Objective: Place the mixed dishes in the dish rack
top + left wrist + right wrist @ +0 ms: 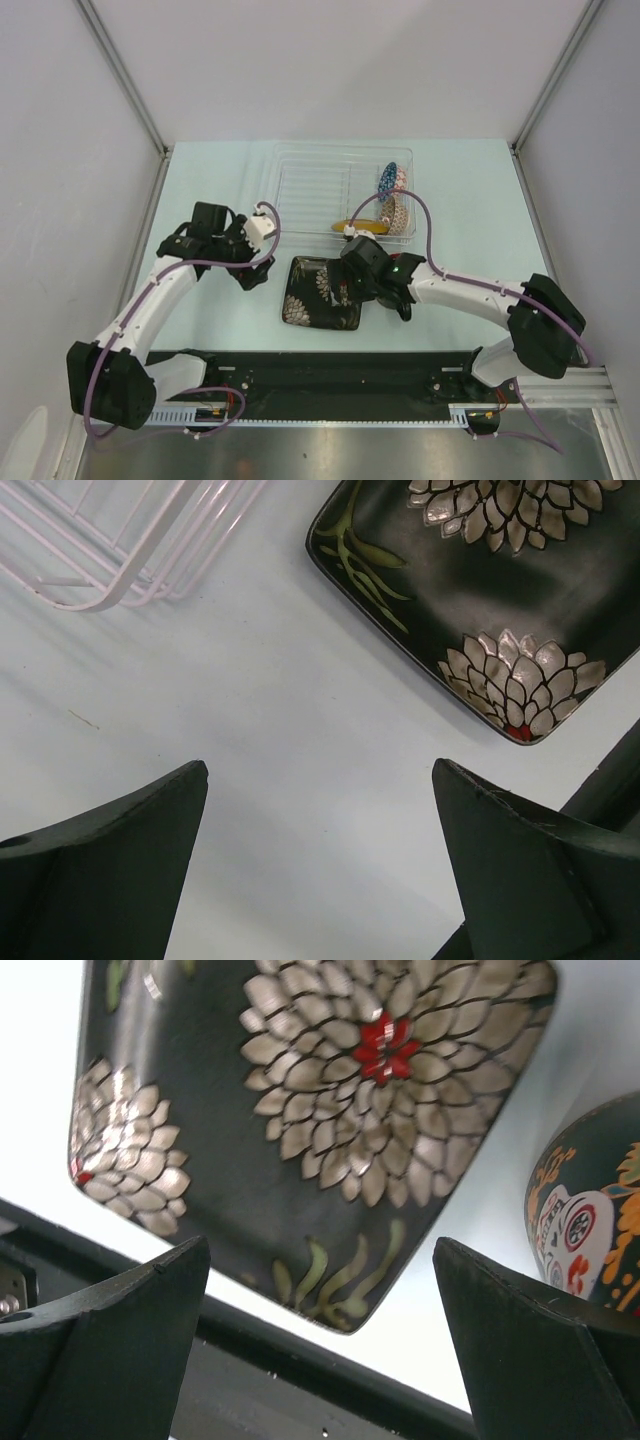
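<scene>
The clear dish rack [310, 185] stands at the back of the table; one corner [110, 555] shows in the left wrist view. A blue-white mosaic bowl [390, 180] stands on edge at the rack's right end. A yellow plate [366, 227] shows as a sliver by the rack's front wall, partly hidden by the right arm. The dark square flowered plate [315, 295] [480, 590] [300, 1110] lies flat on the table. A dark mug [590, 1220] [404, 306] with a painted skull stands to its right. My left gripper [320, 770] [255, 272] is open over bare table left of the plate. My right gripper [320, 1245] hangs open above the plate's near corner.
A black rail [330, 370] runs along the table's near edge, just beyond the plate's corner [345, 1325] in the right wrist view. Grey walls enclose the table on the left, back and right. The rack's left half holds no dishes.
</scene>
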Motion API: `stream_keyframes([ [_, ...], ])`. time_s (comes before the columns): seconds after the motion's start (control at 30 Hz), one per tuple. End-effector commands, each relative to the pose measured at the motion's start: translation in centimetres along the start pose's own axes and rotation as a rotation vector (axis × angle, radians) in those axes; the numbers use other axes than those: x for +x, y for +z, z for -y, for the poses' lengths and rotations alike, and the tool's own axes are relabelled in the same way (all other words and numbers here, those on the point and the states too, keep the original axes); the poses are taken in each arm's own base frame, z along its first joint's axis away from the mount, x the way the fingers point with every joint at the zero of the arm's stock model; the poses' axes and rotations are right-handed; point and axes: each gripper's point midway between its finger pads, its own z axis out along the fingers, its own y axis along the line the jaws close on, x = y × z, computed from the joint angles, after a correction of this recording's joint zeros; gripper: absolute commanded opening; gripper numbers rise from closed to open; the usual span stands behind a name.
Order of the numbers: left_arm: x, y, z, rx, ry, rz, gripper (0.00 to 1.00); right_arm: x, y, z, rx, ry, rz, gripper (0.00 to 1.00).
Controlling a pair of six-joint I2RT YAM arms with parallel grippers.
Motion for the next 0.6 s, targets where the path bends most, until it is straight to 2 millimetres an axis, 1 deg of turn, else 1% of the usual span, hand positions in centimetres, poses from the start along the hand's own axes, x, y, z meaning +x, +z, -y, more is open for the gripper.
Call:
stream_keyframes([
  [0.0,-0.9,-0.9,-0.7,-0.052,0.060,0.034,1.00,-1.3,0.8,2.2,0.073,0.048,0.024,1.00],
  [0.13,-0.7,-1.0,-0.8,-0.063,0.067,0.030,1.00,-1.7,0.6,3.5,0.110,0.050,0.029,1.00],
  [0.2,-0.6,-1.0,-0.9,-0.067,0.075,0.027,1.00,-2.0,0.4,3.9,0.114,0.046,0.035,1.00],
  [0.3,-0.1,-0.7,-0.8,-0.066,0.086,0.017,1.00,-1.5,0.9,3.2,0.078,0.027,0.009,1.00],
  [0.37,0.7,-0.4,-0.7,-0.061,0.104,-0.003,1.00,-1.4,1.3,2.7,0.065,0.023,-0.001,1.00],
  [0.4,1.2,-0.2,-1.0,-0.080,0.114,-0.018,1.00,-0.9,2.0,2.7,0.070,0.020,-0.027,0.99],
  [0.43,2.3,0.3,-0.9,-0.080,0.120,-0.043,1.00,-0.8,2.3,2.6,0.068,0.020,-0.034,1.00],
  [0.47,2.7,0.3,-1.1,-0.092,0.151,-0.051,1.00,-1.2,2.4,2.2,0.060,0.022,-0.031,1.00],
  [0.5,3.2,0.5,-1.3,-0.102,0.170,-0.060,1.00,-0.9,3.1,2.3,0.068,0.021,-0.050,1.00],
  [0.53,4.2,0.8,-1.3,-0.108,0.179,-0.089,1.00,-0.9,3.4,2.1,0.065,0.018,-0.054,1.00],
  [0.57,4.5,0.8,-1.4,-0.111,0.208,-0.095,1.00,-1.0,3.7,2.1,0.066,0.022,-0.059,1.00],
])
